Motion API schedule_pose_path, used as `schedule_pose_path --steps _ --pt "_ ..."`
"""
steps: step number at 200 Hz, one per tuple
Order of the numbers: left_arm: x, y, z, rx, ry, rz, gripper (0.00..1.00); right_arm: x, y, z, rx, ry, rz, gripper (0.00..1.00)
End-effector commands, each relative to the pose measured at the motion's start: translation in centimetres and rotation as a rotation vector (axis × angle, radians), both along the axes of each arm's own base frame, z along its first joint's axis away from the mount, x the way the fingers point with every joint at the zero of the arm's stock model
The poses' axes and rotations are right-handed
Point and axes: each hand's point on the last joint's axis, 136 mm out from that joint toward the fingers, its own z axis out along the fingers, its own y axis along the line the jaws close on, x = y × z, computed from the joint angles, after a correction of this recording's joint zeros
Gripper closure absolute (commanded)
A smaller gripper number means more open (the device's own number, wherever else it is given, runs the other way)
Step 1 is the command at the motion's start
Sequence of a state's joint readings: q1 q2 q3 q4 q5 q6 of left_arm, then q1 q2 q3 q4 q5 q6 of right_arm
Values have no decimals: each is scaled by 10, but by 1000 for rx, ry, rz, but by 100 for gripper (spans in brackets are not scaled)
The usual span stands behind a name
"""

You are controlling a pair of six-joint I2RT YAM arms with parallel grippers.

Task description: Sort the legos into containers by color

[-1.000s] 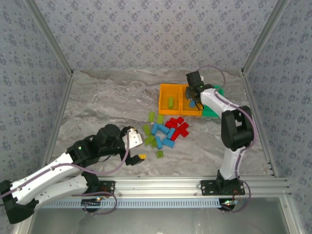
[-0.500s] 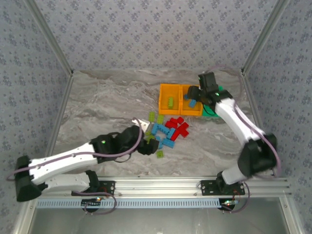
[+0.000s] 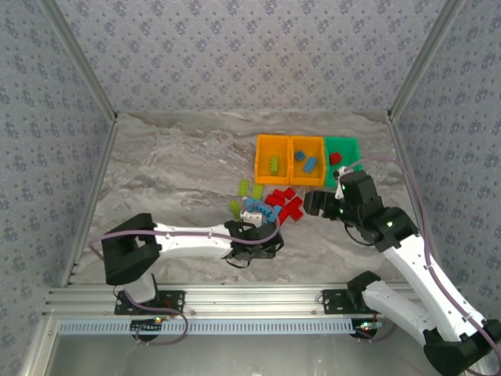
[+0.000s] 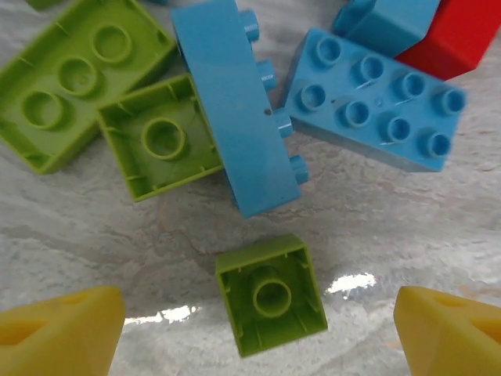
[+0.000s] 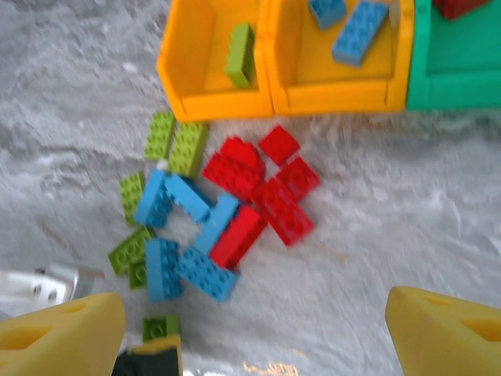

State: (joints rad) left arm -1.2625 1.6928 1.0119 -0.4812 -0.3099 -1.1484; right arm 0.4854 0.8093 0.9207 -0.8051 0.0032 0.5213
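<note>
The loose legos (image 3: 266,205) lie in a red, blue and green pile mid-table. My left gripper (image 4: 258,337) is open low over the pile's near edge. A small lime green brick (image 4: 272,294) lies upside down on the table between its yellow fingertips (image 4: 63,333), untouched. My right gripper (image 5: 250,337) is open and holds nothing, above the table right of the pile (image 5: 235,211). Behind the pile stand the containers. The left orange bin (image 3: 261,160) holds a green brick (image 5: 240,53). The middle orange bin (image 3: 308,177) holds blue bricks (image 5: 360,31). The green bin (image 3: 348,164) holds a red one (image 3: 335,158).
A blue brick on its side (image 4: 235,110), a blue 2x4 (image 4: 376,98) and two upturned green bricks (image 4: 160,137) crowd just beyond the small green one. Both arms (image 3: 196,239) converge on the pile from either side. Patterned walls (image 3: 235,55) enclose the marble table.
My left arm came down and right to the pile's near edge. My right gripper opened over the middle orange bin, then pulled back toward the near right of the pile.
</note>
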Motion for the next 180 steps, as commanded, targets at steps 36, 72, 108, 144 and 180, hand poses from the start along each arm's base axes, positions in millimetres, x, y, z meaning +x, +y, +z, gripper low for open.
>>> schedule_pose_path --steps 36,72,108,144,180 --pt "10 -21 -15 -20 17 41 45 -19 -1 -24 -12 116 13 10" --pt "11 -6 -23 30 17 60 57 -31 24 -28 60 190 139 10" --pt "11 -3 -9 2 3 24 74 -34 30 -26 107 198 152 10" --pt "30 -16 70 -96 -143 -65 76 -27 34 -1 174 126 131 10" --pt "107 -12 140 -89 -341 -65 76 -15 29 27 198 21 78 11"
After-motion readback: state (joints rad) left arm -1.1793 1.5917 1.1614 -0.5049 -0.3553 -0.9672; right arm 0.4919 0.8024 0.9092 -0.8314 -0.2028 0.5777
